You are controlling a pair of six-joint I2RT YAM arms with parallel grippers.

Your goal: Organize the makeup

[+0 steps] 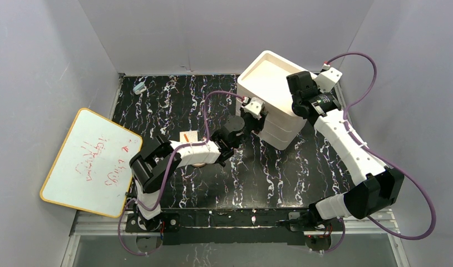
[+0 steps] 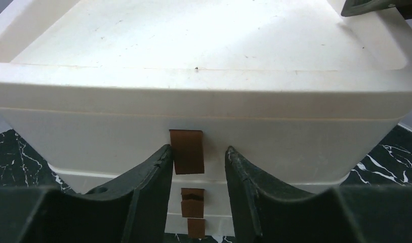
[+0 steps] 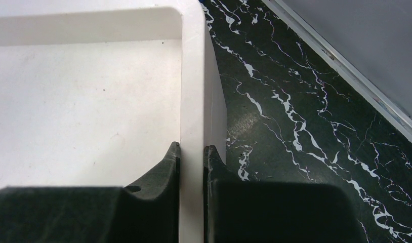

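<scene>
The white three-drawer box [image 1: 269, 83] stands at the back right of the table, its top tray empty. My left gripper [image 2: 198, 148] is at the box's front, open, with the top brown handle [image 2: 187, 151] between its jaws. The handle sits close to the left finger and apart from the right one. Two lower handles [image 2: 192, 202] show below it. My right gripper [image 3: 192, 147] is shut on the box's right rim wall [image 3: 191, 76]. Of the makeup, a small tan flat piece [image 1: 188, 136] lies on the table, and a round pinkish disc [image 1: 199, 164] peeks from under my left forearm.
A whiteboard with red writing [image 1: 90, 161] leans at the left edge. A small light-blue object [image 1: 139, 88] lies at the back left. Grey walls enclose the black marbled tabletop [image 1: 269, 172] on three sides.
</scene>
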